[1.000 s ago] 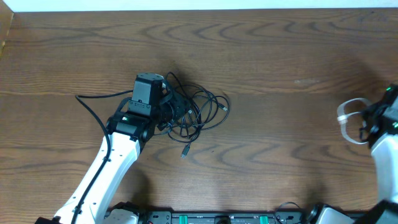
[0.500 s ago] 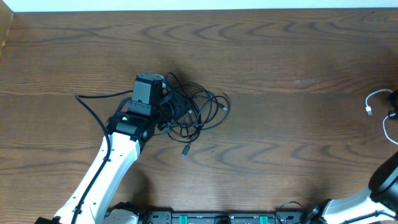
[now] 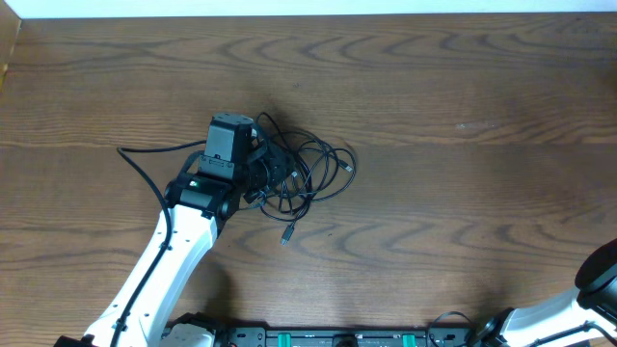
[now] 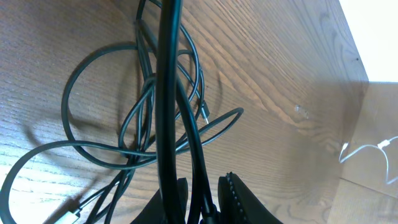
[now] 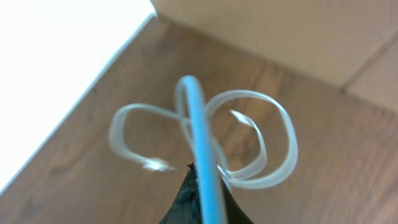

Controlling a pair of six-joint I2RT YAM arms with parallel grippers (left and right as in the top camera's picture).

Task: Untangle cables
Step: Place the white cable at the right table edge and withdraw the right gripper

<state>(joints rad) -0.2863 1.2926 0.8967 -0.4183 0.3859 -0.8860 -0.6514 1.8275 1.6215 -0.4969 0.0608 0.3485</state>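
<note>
Now, both sides pinching cable.
My left gripper (image 4: 205, 198), arm extended, clamps a black cable (image 4: 168, 93) above the tangle (image 3: 307, 175); right gripper (image 5: 198, 200), outside overhead view, grips the white cable (image 5: 193, 118).

Wooden table (image 3: 434, 96), tangled black cables (image 3: 292, 179) on it

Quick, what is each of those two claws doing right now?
Left gripper: closed on a black cable.
Right gripper: closed on the white cable.
</note>
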